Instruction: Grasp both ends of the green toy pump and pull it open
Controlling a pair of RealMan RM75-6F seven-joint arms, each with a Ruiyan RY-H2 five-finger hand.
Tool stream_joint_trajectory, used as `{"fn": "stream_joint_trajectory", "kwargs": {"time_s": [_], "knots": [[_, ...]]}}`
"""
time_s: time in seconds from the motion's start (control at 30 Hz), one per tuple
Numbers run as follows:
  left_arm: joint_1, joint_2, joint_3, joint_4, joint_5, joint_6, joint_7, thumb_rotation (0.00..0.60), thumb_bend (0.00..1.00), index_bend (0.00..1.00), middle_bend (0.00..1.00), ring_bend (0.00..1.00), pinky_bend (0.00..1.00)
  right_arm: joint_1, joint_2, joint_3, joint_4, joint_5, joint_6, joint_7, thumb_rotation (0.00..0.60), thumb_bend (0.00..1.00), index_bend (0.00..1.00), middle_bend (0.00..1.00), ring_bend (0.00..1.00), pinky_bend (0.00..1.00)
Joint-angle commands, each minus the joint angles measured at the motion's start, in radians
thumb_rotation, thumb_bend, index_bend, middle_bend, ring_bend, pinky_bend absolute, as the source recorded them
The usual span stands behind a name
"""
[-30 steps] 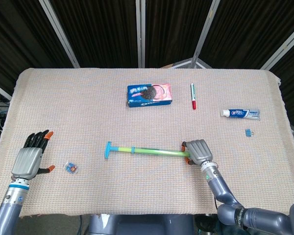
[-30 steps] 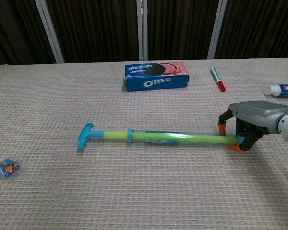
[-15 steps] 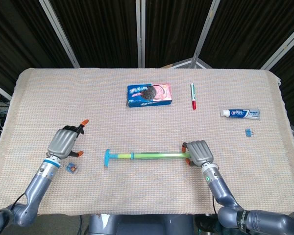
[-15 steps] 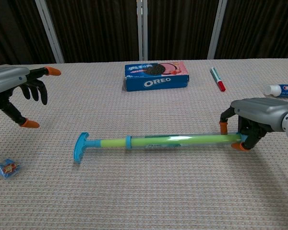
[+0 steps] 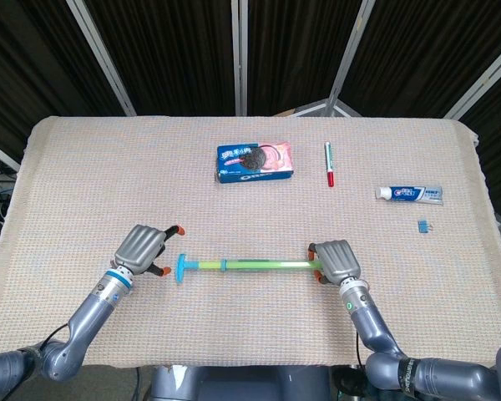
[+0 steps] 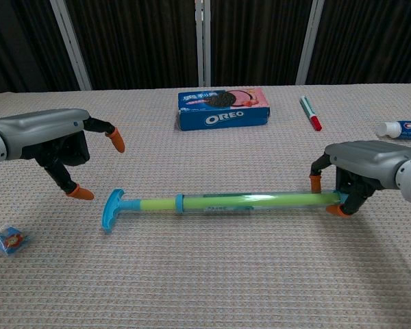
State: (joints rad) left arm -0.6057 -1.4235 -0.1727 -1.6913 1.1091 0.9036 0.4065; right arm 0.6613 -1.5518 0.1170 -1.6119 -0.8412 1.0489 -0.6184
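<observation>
At the pump's [image 6: 219, 201] blue handle [image 6: 112, 209], my left hand [image 6: 51, 140] is hovering with fingers apart while my right hand [image 6: 359, 168] is clamping the far end, risking a knock sideways.

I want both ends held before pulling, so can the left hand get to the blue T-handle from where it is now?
Probably yes. The left hand is open beside the blue T-handle, with only bare tablecloth between them; the right hand already grips the far end.

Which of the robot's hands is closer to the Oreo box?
Hard to call, roughly equal. The left hand sits to the left of the Oreo box and nearer the camera; the right hand to its right.
</observation>
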Motion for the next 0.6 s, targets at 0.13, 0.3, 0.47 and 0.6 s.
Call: {"fn": "stream_joint_trajectory", "kwargs": {"time_s": [0.13,0.3,0.47,0.6], "knots": [[-0.031,-0.003,0.021,-0.020,-0.067,-0.027,0.025,0.600,0.00,0.33,0.97,0.95,1.00,0.004,-0.004,-0.001,-0.009,0.014,0.010,-0.016,0.600,0.42,0.62,1.00,1.00,1.00],[-0.041,-0.029,0.032,0.002,-0.081,-0.024,0.014,0.600,0.07,0.35,0.97,0.95,1.00,0.008,-0.007,-0.002,-0.014,0.020,0.015,-0.023,0.600,0.42,0.62,1.00,1.00,1.00],[-0.050,-0.071,0.033,0.051,-0.080,-0.020,-0.027,0.600,0.18,0.38,0.97,0.95,1.00,0.013,-0.010,-0.004,-0.019,0.022,0.018,-0.029,0.600,0.42,0.63,1.00,1.00,1.00],[-0.065,-0.101,0.036,0.083,-0.096,-0.037,-0.046,0.600,0.24,0.39,0.97,0.95,1.00,0.017,-0.013,-0.002,-0.021,0.025,0.020,-0.029,0.600,0.42,0.63,1.00,1.00,1.00]]}}
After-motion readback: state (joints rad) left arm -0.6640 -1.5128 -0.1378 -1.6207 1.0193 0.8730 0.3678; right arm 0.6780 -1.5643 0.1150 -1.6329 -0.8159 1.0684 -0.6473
